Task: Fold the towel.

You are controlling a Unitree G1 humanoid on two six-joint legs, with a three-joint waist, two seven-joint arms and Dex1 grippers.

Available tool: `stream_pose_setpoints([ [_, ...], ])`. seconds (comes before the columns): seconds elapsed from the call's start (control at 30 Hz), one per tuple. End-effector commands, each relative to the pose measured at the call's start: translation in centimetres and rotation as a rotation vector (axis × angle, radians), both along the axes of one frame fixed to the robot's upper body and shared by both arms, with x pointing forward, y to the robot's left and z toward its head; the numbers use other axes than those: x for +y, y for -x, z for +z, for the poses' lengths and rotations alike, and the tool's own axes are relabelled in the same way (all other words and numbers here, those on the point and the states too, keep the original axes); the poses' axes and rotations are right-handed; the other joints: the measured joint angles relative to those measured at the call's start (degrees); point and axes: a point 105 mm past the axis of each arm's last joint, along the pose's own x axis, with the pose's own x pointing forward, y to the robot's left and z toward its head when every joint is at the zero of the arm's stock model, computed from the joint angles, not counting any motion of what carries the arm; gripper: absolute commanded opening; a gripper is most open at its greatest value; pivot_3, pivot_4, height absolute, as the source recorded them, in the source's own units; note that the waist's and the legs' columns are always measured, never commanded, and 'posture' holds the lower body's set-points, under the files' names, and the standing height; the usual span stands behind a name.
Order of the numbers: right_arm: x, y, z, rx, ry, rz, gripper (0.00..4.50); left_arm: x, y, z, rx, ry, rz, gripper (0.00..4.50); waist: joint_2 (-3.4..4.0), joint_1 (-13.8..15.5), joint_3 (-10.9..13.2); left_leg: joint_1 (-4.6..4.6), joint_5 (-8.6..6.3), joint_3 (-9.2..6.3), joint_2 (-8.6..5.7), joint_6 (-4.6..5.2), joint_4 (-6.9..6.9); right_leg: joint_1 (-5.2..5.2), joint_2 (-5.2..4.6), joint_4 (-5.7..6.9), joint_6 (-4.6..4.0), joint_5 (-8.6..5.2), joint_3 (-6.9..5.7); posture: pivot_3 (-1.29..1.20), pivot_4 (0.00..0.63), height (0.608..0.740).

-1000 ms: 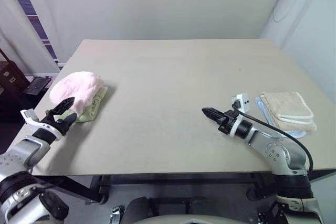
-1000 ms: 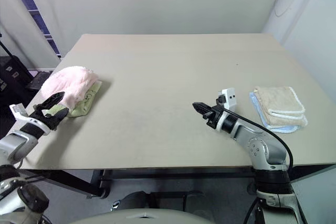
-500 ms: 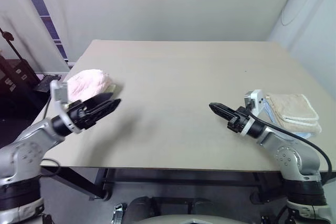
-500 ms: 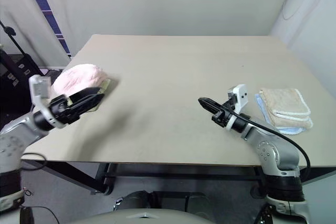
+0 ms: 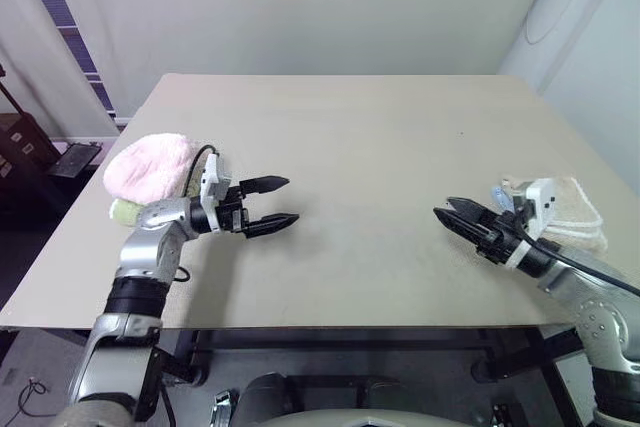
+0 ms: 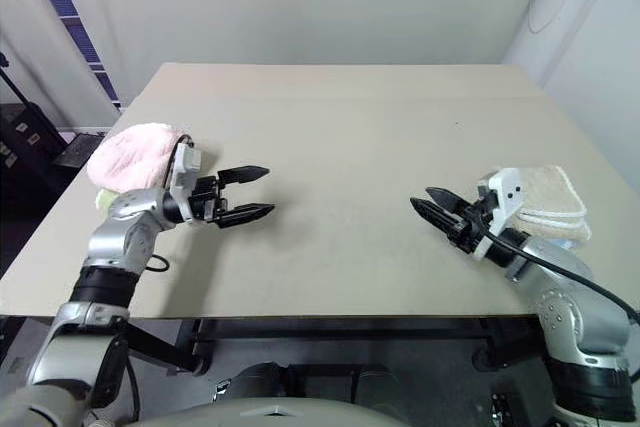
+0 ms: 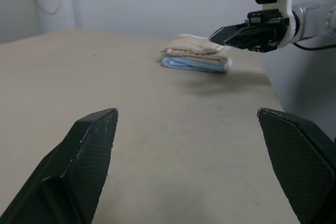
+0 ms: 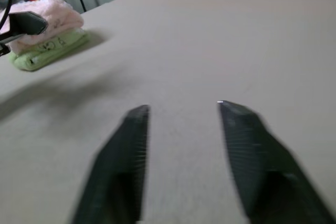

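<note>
The pale pink towel (image 5: 150,164) lies bunched at the table's left edge, on top of a light green towel (image 5: 124,211). The right wrist view shows the pink towel (image 8: 50,11) far across the table. My left gripper (image 5: 291,200) hovers just right of the pink towel, pointing toward the table's middle. It is wide open and holds nothing. My right gripper (image 5: 444,208) hangs over the table's right part, pointing left. Its fingers (image 8: 134,135) stand apart with nothing between them.
A folded beige towel (image 7: 191,44) on a pale blue one (image 7: 195,64) lies by the table's right edge, just behind my right gripper. The tan table (image 5: 350,117) stretches bare between both grippers. A wall stands behind the table.
My left arm swung right, away from the pink towel, and its gripper rolled to point across the table. My right gripper opened and drew back to the right.
</note>
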Motion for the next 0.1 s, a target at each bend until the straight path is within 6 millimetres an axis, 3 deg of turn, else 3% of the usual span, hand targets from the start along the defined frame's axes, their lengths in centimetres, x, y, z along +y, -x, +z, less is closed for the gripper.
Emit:
stream_pose_setpoints([
  [0.03,0.35,1.20,1.70,-0.047,0.025,0.055,3.44,-0.33,-0.28,0.56,-0.049,-0.020,-0.039,4.50,0.00,0.0,0.0,0.01,0.00,0.00,0.02,0.00,0.01,0.01,0.01,0.00,0.09,0.02,0.00,0.00,0.000,0.740],
  [0.1,0.40,1.63,1.36,-0.028,0.041,0.069,4.23,-0.47,-0.41,0.48,-0.048,-0.029,-0.052,4.50,-0.01,0.0,0.0,0.01,-0.01,-0.02,0.07,0.00,0.05,0.02,0.05,0.01,0.24,0.09,-0.04,0.00,0.000,0.740],
])
